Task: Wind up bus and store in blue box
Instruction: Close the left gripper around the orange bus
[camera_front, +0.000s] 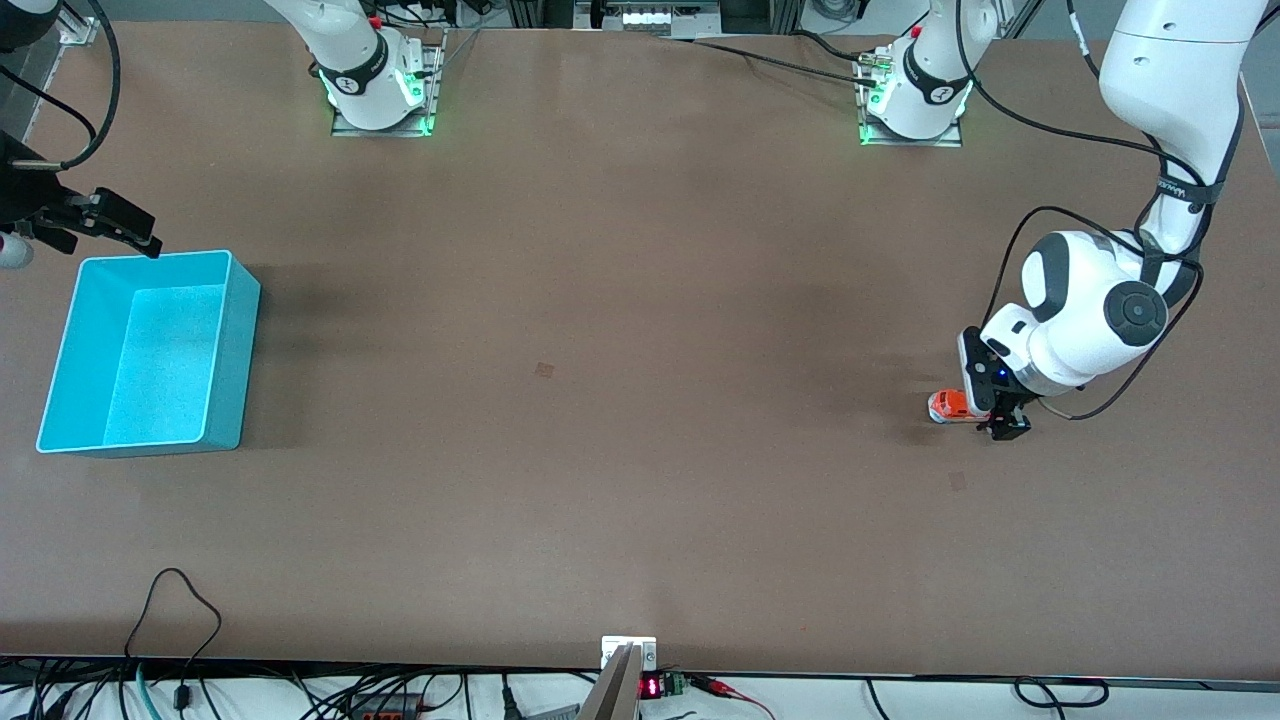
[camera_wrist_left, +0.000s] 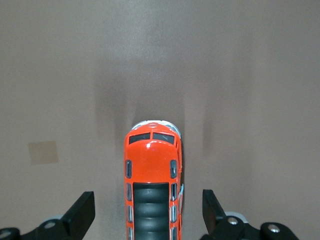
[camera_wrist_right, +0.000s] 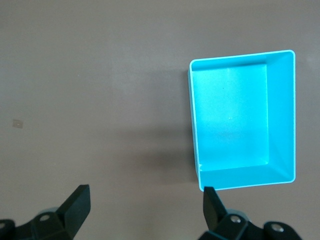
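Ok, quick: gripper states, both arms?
Left gripper: open, fingers either side of the bus, not gripping.
Right gripper: open, empty, beside the blue box.

The bus (camera_wrist_left: 151, 175) was orange with dark ribbed roof windows and a silver-white end, the box (camera_front: 150, 350) plain cyan with a pale rim, the counter (camera_front: 620, 400) matte brown.
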